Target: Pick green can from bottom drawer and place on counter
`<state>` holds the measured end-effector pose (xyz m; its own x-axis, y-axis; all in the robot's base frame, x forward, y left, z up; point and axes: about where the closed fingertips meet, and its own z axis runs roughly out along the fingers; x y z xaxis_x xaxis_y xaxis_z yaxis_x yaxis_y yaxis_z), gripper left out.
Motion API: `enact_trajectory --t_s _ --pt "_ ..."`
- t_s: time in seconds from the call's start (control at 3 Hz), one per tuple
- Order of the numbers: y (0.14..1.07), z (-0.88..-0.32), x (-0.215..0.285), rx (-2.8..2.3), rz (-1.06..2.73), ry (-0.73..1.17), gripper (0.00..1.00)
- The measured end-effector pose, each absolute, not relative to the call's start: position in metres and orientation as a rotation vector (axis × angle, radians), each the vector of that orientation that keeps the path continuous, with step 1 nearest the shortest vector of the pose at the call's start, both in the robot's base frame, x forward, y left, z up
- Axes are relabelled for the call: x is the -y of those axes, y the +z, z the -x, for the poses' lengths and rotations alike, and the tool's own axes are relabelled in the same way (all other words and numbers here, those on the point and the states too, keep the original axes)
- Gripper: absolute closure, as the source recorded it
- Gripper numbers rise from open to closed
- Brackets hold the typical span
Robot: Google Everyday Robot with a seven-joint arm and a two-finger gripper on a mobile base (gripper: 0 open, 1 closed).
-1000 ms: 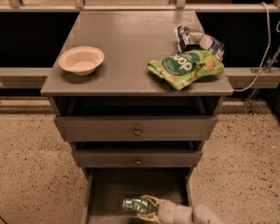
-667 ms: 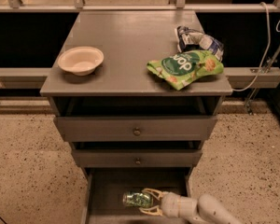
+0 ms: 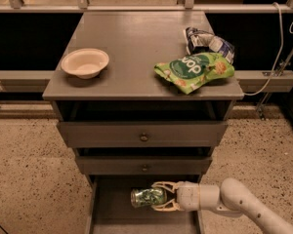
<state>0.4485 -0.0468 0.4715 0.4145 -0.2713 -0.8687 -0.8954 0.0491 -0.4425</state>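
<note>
End effector [image 3: 155, 197] around one green can [image 3: 142, 198]

The bottom drawer [image 3: 101, 213] loses its front to the lower edge. Above it, the gripper [image 3: 157, 197] clasps the green can [image 3: 144, 197], hiding its right end; the arm [image 3: 244, 204] leaves at the lower right corner. The green snack bag [image 3: 195, 69] partly hides a crumpled packet [image 3: 210, 40].

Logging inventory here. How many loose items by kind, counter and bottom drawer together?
Bowls: 1, white bowl on the counter.
Snack bags: 2, green bag and blue-white bag, both on the counter.
Cans: 1, green can, gripped by the gripper above the bottom drawer.
Total: 4
</note>
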Motion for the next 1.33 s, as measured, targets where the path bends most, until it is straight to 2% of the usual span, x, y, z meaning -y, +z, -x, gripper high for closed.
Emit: enact_trajectory --t_s 0.33,0.67,1.0,1.33 --pt "0.471 -0.448 0.047 -1.092 1.487 0.661 1.0" --pt "0.505 -0.463 0.028 -0.985 1.496 0.744 1.0" --pt "0.596 -0.467 0.002 -0.776 1.57 0.809 1.0" --pt "0.707 -0.485 0.0 -0.607 1.618 0.834 1.0"
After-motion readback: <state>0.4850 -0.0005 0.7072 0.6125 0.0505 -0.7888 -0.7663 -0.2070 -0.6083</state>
